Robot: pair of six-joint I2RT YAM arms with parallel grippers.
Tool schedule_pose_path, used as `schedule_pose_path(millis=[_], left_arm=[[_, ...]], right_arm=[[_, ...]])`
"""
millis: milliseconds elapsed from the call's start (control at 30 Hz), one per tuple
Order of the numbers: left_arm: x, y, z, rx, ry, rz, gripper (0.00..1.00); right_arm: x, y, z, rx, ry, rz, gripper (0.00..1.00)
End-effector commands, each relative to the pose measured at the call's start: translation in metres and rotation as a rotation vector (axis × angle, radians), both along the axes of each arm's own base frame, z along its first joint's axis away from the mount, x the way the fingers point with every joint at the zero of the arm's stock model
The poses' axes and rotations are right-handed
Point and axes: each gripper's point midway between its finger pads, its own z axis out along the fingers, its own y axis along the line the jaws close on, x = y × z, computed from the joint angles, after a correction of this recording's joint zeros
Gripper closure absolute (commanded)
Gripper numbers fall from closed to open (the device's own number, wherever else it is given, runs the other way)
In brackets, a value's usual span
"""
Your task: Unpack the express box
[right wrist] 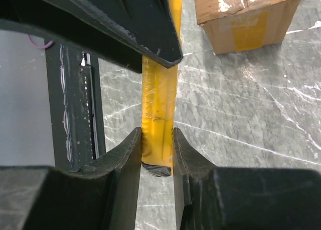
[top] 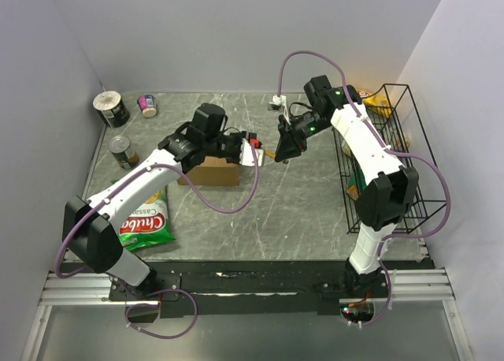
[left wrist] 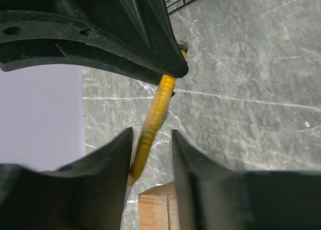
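Grey marble table [top: 299,211], white walls. Mid-table, right gripper [right wrist: 157,139] is clamped on one yellow cutter [right wrist: 159,99]. Left gripper [left wrist: 153,139] straddles the same cutter, jaws apart, not yet gripping. Just left, under the left arm, sits the box [top: 213,174], flaps apparently shut, so cutting and emptying both remain. Count: one box, one cutter, three cans [top: 110,107], one chip bag [top: 146,223], one wire basket [top: 398,132].

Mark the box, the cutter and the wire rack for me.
Box [right wrist: 225,36]: right wrist view, its side face.
Cutter [right wrist: 159,119]: right wrist view, its yellow body.
Rack [top: 396,85]: top view, its rear top rail.
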Motion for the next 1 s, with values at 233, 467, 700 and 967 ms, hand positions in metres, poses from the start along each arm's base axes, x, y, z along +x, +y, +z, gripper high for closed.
schedule_pose_path(millis=[233, 467, 700, 967], left_arm=[[0.011, 0.006, -0.005, 0.086, -0.071, 0.015, 0.83], [0.009, 0.005, -0.009, 0.052, 0.041, 0.071, 0.99], [0.004, 0.017, 0.013, -0.110, 0.331, 0.169, 0.99], [0.016, 0.036, 0.110, -0.467, 0.683, 0.137, 0.99]], right_arm=[[-0.054, -0.013, 0.024, -0.027, 0.144, 0.016, 1.00], [-0.053, -0.014, 0.028, -0.032, 0.133, 0.005, 1.00], [-0.021, -0.033, 0.079, 0.116, 0.018, -0.150, 0.45], [0.032, -0.069, 0.119, 0.320, -0.245, -0.562, 0.00]])
